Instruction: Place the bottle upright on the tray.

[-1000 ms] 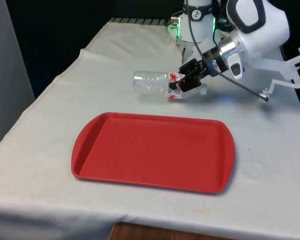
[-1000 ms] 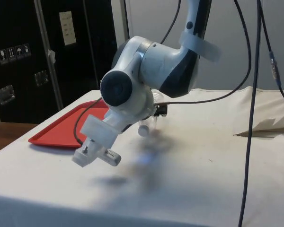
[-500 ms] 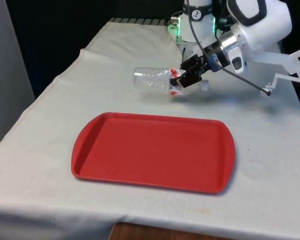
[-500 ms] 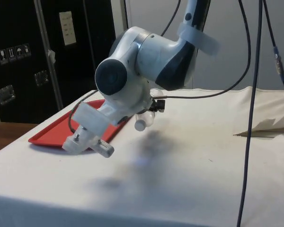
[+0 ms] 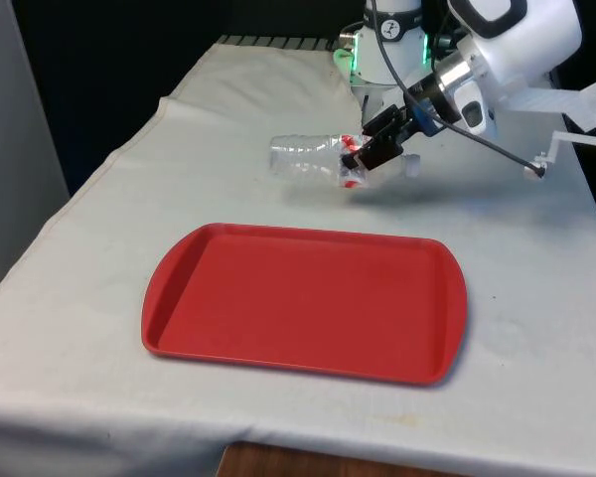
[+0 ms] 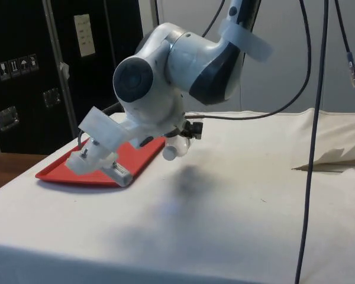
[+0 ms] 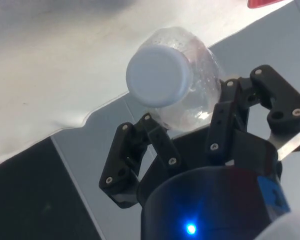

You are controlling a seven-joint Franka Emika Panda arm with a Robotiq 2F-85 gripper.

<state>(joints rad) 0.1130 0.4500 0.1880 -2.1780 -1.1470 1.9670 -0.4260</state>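
— Pincer point(image 5: 363, 159) state? And the bottle?

— Black fingers point(image 7: 157, 142) clamped on the clear plastic bottle point(image 5: 308, 159) near its neck end, just by the red label. Bottle lies roughly level, lifted off the cloth, base toward the front view's left. Wrist view: white cap point(image 7: 159, 80) faces the camera, one finger to each side of the bottle's shoulder. Side view: cap end point(image 6: 170, 152) pokes out under the white arm point(image 6: 183, 71), above the cloth.

— Where is that against the tray?

— Beyond the far long edge of the red tray point(image 5: 228, 338), toward the table's far end, not over it. Tray flat, rounded corners, raised rim, nearer the table's near edge.

— Surface?

— White cloth point(image 5: 99, 258) over the whole table, lightly creased; it hangs over the near edge, and a strip of brown wood point(image 5: 278, 465) shows below the hem. Side view: soft shadow on the cloth under the arm, and a raised fold point(image 6: 334, 158) near one edge.

— Room?

— Black curtains point(image 5: 129, 60) behind the far end. Side view: dark cabinets point(image 6: 41, 71) with small labels, pale wall beyond, black cables point(image 6: 312, 118) hanging down.
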